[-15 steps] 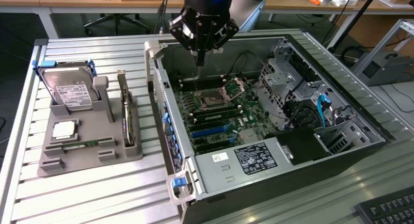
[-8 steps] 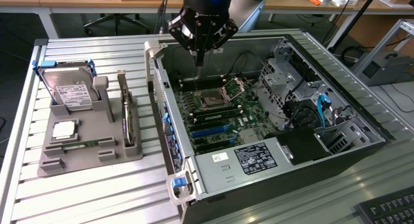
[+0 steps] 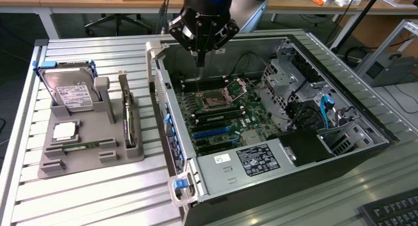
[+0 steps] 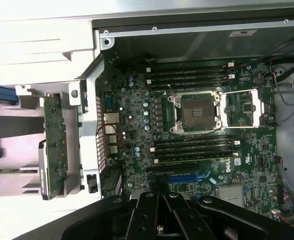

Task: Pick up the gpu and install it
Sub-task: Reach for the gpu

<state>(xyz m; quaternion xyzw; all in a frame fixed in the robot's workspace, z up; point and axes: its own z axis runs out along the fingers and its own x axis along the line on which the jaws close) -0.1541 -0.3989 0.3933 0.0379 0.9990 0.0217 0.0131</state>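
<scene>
Grey plastic holder (image 3: 65, 168) stands the gpu (image 3: 128, 113) on edge, probably so fingers can pinch its top edge; a hard drive (image 3: 75, 96) is propped beside it. The computer case (image 3: 261, 196) lies open on its side, its motherboard (image 3: 209, 123) facing up for access. The gripper (image 3: 201, 59) hangs over the motherboard, fingers closed on nothing. The gpu is well apart toward the exterior view's left, outside the case wall.

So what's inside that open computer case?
A green motherboard with an open processor socket, memory slots, metal drive bays and cables. Whatever lies under the labelled metal box is hidden.
</scene>
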